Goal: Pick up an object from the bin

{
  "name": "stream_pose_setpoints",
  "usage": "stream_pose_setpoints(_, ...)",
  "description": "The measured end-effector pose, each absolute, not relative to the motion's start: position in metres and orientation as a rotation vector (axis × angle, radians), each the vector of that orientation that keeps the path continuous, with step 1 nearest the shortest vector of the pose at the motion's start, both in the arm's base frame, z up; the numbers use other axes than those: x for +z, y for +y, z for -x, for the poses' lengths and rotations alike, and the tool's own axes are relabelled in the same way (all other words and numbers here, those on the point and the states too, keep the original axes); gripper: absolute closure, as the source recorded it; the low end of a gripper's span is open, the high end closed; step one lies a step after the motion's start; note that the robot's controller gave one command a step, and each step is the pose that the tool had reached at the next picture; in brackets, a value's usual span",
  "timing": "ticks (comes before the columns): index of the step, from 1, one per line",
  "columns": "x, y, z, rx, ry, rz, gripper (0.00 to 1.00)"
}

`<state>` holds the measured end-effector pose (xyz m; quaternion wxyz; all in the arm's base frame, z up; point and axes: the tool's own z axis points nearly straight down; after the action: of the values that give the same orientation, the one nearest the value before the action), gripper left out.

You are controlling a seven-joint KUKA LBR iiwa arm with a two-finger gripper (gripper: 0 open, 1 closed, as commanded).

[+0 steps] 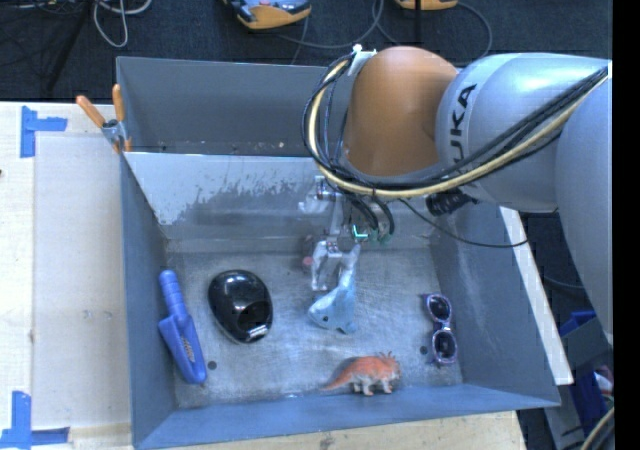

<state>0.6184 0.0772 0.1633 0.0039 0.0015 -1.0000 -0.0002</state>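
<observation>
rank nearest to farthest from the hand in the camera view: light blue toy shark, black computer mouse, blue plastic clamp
1. light blue toy shark, mid-bin, directly below the hand
2. black computer mouse, further towards the view's left
3. blue plastic clamp, along the bin's left wall

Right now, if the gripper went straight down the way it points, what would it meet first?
Most likely the light blue shark-like toy in the middle of the bin, which lies right below the gripper. They look close, perhaps already touching; depth is hard to judge from this view.
</observation>
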Motion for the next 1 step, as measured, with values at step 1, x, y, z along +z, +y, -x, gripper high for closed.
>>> stream_pose_setpoints(1, 0.1672, 0.0769, -0.6201, -0.001, -3.141, -0.003, 0.00)
